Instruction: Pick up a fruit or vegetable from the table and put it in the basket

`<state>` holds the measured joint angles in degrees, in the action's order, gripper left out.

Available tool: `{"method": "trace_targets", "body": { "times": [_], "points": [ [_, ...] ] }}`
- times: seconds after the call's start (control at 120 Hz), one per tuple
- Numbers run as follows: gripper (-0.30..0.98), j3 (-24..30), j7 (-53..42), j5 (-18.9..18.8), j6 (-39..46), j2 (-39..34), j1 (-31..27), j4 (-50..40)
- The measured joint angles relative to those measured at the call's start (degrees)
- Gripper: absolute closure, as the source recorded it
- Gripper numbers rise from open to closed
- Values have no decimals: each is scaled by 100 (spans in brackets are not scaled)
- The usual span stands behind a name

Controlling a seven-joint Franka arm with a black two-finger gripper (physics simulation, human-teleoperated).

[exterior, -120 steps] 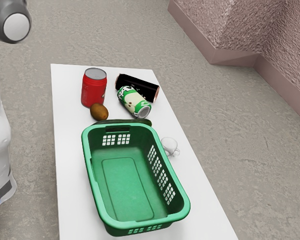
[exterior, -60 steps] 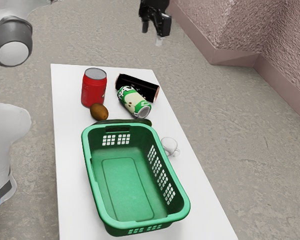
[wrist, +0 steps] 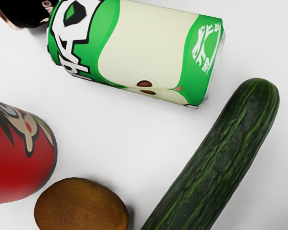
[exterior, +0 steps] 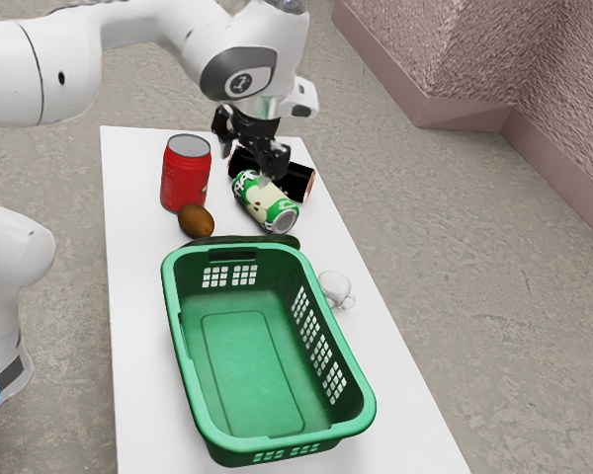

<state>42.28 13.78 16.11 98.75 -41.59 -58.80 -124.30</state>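
Note:
Over the table's far end, my gripper [exterior: 246, 164] hangs open above the cans, with nothing between its fingers. The brown kiwi [exterior: 196, 221] lies in front of the red can, and the dark green cucumber [exterior: 289, 241] lies just behind the basket, partly hidden by its rim. The green basket [exterior: 359, 419] stands empty. In the wrist view, the kiwi [wrist: 81, 206] rests beside the cucumber [wrist: 221, 158], a small gap between them; both are cut off by the picture's edge.
A red can [exterior: 185, 178] stands upright near the kiwi. The green-and-cream can [exterior: 265, 203] lies on its side against or close to a black can [exterior: 297, 182]. A small white object [exterior: 336, 288] sits beside the basket. The white table [exterior: 138, 355] has narrow margins around the basket.
My arm has swung in from the exterior view's upper left, and my hand has come down from beyond the table to above the cans. The objects have stayed where they were.

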Motion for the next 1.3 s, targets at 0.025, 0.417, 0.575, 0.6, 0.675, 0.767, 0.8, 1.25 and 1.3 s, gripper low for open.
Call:
{"method": "trace_targets", "body": {
  "times": [0.025, 0.417, 0.575, 0.6, 0.675, 0.767, 0.8, 1.25, 1.3],
  "points": [
    [2, 92, 100, 37, 110, 1, -31, -60],
    [2, 1175, 1279, 598, 1065, -846, -244, -641],
    [2, 1305, 1597, 741, 1399, -885, 30, -1410],
    [3, 1315, 1670, 746, 1468, -880, 56, -1526],
    [3, 1322, 1855, 745, 1612, -878, 67, -1768],
    [2, 1327, 2006, 733, 1699, -878, 40, -1851],
    [2, 1325, 2048, 736, 1721, -881, 19, -1874],
    [2, 1215, 2381, 837, 1814, -977, -332, -1995],
    [2, 1142, 2404, 838, 1805, -1014, -332, -1994]
  ]
}}
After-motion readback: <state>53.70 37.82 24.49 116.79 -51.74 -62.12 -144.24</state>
